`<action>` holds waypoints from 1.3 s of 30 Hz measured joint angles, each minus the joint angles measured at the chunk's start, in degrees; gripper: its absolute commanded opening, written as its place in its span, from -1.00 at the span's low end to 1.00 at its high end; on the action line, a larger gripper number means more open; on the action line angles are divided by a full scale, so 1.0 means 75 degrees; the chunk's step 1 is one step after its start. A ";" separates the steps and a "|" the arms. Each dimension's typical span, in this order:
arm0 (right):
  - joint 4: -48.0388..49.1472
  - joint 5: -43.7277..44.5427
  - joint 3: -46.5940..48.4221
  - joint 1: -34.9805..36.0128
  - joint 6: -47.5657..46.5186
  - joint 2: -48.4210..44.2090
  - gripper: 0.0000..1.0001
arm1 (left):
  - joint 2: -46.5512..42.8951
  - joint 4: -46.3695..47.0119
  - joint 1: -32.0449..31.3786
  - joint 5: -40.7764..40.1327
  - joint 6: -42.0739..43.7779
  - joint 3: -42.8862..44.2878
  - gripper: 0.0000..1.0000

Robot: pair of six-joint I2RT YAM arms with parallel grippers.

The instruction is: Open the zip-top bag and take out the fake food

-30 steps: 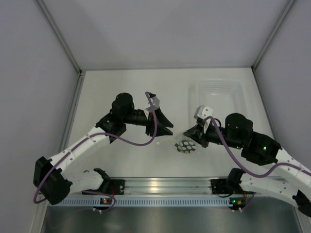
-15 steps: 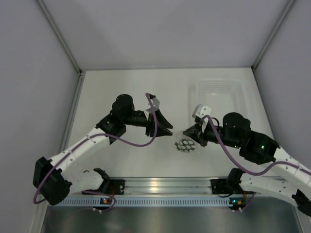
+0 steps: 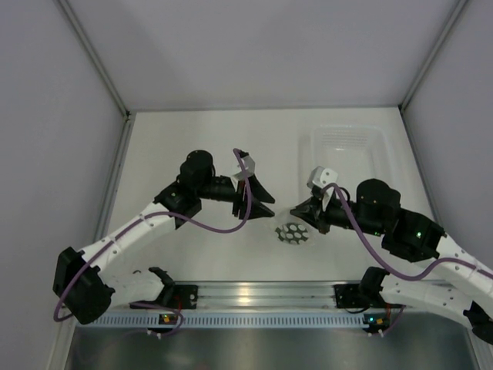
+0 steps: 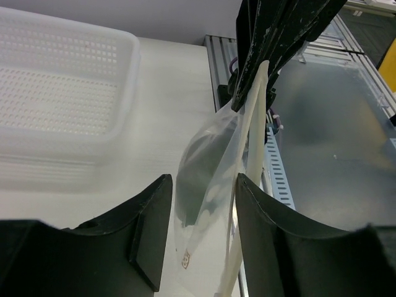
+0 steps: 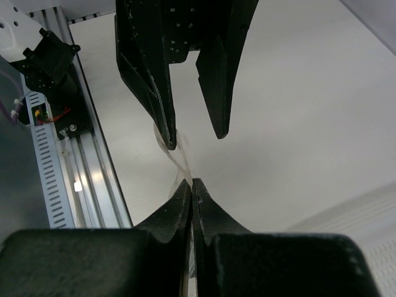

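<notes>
The zip-top bag (image 3: 293, 232), clear with white hexagon spots, hangs from my right gripper (image 3: 296, 212), which is shut on its top edge. The right wrist view shows that gripper (image 5: 192, 182) pinching the thin plastic. My left gripper (image 3: 271, 209) is open just left of the bag. In the left wrist view its jaws (image 4: 203, 185) stand apart on either side of the hanging bag (image 4: 213, 204), not closed on it. The dark green fake food (image 4: 197, 179) shows inside the bag.
A white plastic basket (image 3: 347, 150) sits at the back right; it also shows in the left wrist view (image 4: 62, 105). The metal rail (image 3: 246, 294) with the arm bases runs along the near table edge.
Both grippers have shifted only slightly. The bag still hangs from the right gripper, and the left jaws stay open around it.
</notes>
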 measured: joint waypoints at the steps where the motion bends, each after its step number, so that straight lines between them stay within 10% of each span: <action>1: 0.0026 0.0000 0.0000 0.0000 0.0009 0.0000 -1.00 | 0.0017 0.0000 -0.0020 0.0023 0.0009 0.0000 0.02; 7: 0.0236 0.0006 0.0000 0.0000 0.0015 -0.0050 -1.00 | 0.0105 -0.0006 -0.0082 0.0192 0.0064 -0.0003 -0.34; 11: 0.0294 0.0006 -0.0003 0.0000 0.0015 -0.0073 -1.00 | 0.0114 -0.0009 -0.0082 0.0219 0.0058 -0.0003 -1.00; 17: 0.0373 0.0050 -0.0079 0.0000 0.0012 -0.0090 -0.90 | 0.0114 -0.0006 -0.0090 -0.0117 0.0052 -0.0003 -1.00; 19: 0.0466 0.0140 -0.0230 0.0000 0.0050 -0.0117 -0.17 | 0.0117 -0.0009 -0.0090 -0.0428 -0.0006 -0.0003 -1.00; 23: 0.0629 0.0624 -0.0495 0.0000 0.0192 -0.0108 0.38 | 0.0117 -0.0017 -0.0090 -0.1306 -0.0224 -0.0003 -1.00; 39: 0.1189 0.3902 -0.1166 -0.0020 0.5689 0.0688 0.25 | 0.0399 -0.1189 -0.0291 -0.6883 -0.2629 0.0219 -1.00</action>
